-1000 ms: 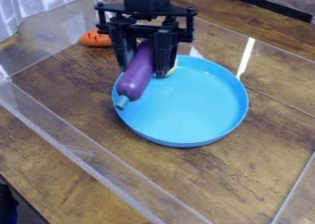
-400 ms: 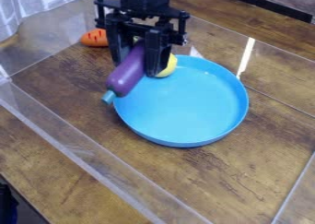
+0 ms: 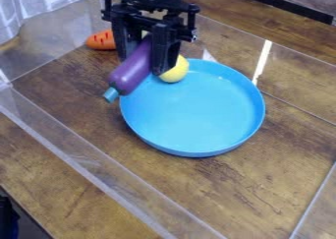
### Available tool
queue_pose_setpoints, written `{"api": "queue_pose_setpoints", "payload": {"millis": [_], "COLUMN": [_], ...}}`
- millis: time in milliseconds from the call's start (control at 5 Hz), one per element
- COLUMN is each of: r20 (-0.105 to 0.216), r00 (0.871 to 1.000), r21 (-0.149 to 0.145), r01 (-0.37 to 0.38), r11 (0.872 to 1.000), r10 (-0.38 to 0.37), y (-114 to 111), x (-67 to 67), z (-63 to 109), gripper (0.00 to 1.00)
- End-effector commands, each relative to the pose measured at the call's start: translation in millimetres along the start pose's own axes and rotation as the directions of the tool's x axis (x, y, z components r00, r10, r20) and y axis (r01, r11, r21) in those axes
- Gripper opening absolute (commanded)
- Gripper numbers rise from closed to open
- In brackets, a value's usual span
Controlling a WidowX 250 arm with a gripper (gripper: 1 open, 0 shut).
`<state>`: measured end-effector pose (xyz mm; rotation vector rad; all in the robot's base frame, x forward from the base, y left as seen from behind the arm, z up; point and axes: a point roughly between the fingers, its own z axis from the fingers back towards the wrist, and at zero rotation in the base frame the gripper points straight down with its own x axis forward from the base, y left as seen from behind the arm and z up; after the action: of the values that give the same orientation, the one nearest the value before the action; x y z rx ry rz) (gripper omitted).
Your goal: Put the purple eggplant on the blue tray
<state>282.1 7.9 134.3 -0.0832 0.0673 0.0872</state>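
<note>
obs, single cam view. tool (image 3: 147, 52) points down, upper-middle of frame, jaws closed on the purple eggplant (image 3: 132, 69), gripping it near its upper end. eggplant hangs tilted, teal stem cap low and to the left, clear of the counter (image 3: 79, 174); lower end sits over the upper-left rim of the blue tray (image 3: 197, 113), partly outside it. not yet set down.

handling (judgement): eggplant looks like a smooth, glossy plastic toy, prob. light and stiff, so won't deform under the jaws. slick, rounded skin + off-centre hold means it could swing or slip. mid-body grip would balance better; narrow neck by the cap likely too tapered to hold well. may roll a bit once released, low rim should stop it.

containers: tray is round, shallow, low raised rim. interior looks bare apart from one fruit, w/ glare on the right. small yellow fruit (image 3: 172, 69) sits at the tray's upper-left edge, just beside the tool; it's inside the rim. orange carrot (image 3: 100, 41) on counter, upper left, apart from tray.
</note>
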Motion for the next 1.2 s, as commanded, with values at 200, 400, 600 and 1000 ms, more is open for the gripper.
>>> {"api": "queue_pose_setpoints", "payload": {"millis": [200,400,600,1000], "r20": [0.098,0.102,0.107,0.125], "r00": [0.994,0.993,0.992,0.991], "r21": [0.018,0.025,0.034,0.041], "r01": [0.047,0.05,0.06,-0.051], "r11": [0.999,0.998,0.998,0.998], "r10": [-0.049,-0.052,-0.063,0.046], "y": [-3,0,2,-6], "x": [-0.7,-3.4,-5.6,1.4], "z": [22.6,20.4,19.7,10.7], "gripper": [0.0,0.0,0.0,0.0]}}
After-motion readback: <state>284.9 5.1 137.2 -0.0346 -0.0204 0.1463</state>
